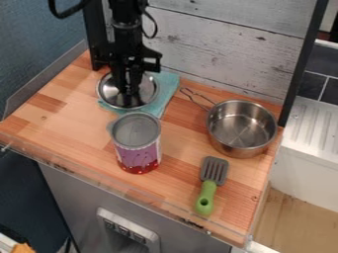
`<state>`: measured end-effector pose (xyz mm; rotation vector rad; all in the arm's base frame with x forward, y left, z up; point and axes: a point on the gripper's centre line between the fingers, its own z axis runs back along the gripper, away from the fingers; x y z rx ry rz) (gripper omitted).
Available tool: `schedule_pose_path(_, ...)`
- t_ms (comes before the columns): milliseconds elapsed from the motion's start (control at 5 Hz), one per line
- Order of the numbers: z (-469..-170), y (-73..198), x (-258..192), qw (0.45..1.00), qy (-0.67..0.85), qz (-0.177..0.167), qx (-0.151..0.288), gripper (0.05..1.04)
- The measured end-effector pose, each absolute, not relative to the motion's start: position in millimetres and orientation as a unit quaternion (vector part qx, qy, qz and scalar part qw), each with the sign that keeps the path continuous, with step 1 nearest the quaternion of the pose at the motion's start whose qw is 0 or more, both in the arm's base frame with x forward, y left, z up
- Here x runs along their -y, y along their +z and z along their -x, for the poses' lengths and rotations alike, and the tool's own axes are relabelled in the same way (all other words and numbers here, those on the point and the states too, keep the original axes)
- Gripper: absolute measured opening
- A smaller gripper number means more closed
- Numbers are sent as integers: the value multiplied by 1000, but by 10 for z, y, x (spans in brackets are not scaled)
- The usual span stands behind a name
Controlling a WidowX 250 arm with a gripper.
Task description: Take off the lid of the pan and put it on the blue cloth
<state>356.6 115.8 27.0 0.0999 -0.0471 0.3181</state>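
Camera view, slanting down on a wooden table (66,116): a black arm (125,24) comes in from the top edge, and its tool (129,94) hangs down over a round metal lid (107,93). Whether the tool is spread, pressed together or pinching the lid, I cannot tell. The lid, shiny with a darker centre, is directly below the tool, over a blue cloth (167,89); its left side reaches past the cloth's edge. More of the cloth shows to the right of the tool.

Farther right of the tool, and nearer the camera, the pan (241,126) stands upright and uncovered, its bare steel inside in sight. Its looped wire handle points back toward the cloth. Nearer the camera than the tool, just beside the cloth, stands a purple and red can (137,143) with a grey top. A spatula (209,186) lies to the right of the tool and closer still to the camera, its slotted grey head toward the pan and its green grip toward the table's front edge. Behind the tool rises a wall (228,52) of pale, worn planks
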Motion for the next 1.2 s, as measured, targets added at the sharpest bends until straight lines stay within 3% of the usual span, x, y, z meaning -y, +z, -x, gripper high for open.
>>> schedule_pose_path(200, -3610, 146, -1267, 983, 175, -51, 32, 283)
schedule_pose_path(400, -3667, 141, -1306, 982, 180, -43, 39, 347)
schedule_pose_path(800, -3651, 265, -1235, 984, 168, -37, 42, 938)
schedule_pose_path(1000, -3686, 584, -1150, 987, 137, -42, 69, 1010)
schedule_pose_path(1200, -3667, 670, -1120, 990, 106, -58, 67, 1005)
